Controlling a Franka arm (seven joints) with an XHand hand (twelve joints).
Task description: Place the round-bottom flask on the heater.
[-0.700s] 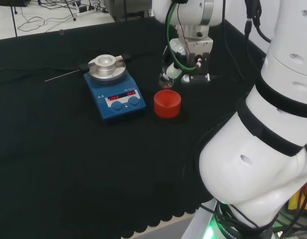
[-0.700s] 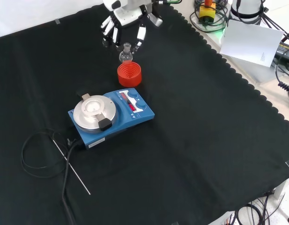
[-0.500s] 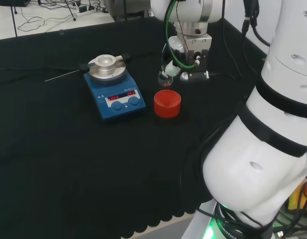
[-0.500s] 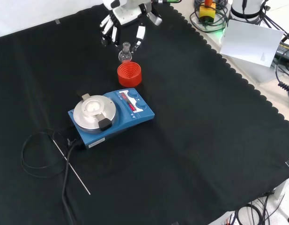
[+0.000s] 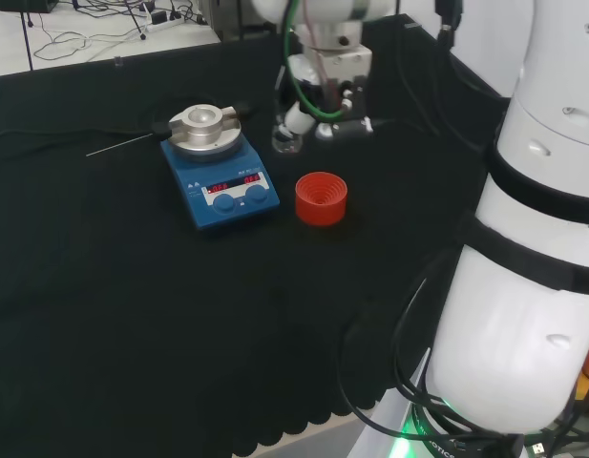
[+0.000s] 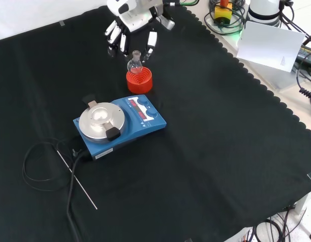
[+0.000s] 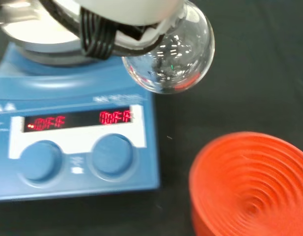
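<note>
Robot hand [image 6: 129, 31] raised, fingers curled on flask [image 6: 134, 62]

Clear round-bottom flask [image 7: 173, 56] hangs upright above the cloth, near the blue heater [image 6: 120, 126].

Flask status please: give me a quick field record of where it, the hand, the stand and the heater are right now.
flask: clear, round-bottom, off the cloth, held by the hand
hand: curled round the flask, in the air between stand and heater in the head view
stand: red ribbed ring, empty, on the cloth right of the heater in the head view
heater: blue, silver top plate bare, displays lit red
task state: flask not yet on the heater
</note>
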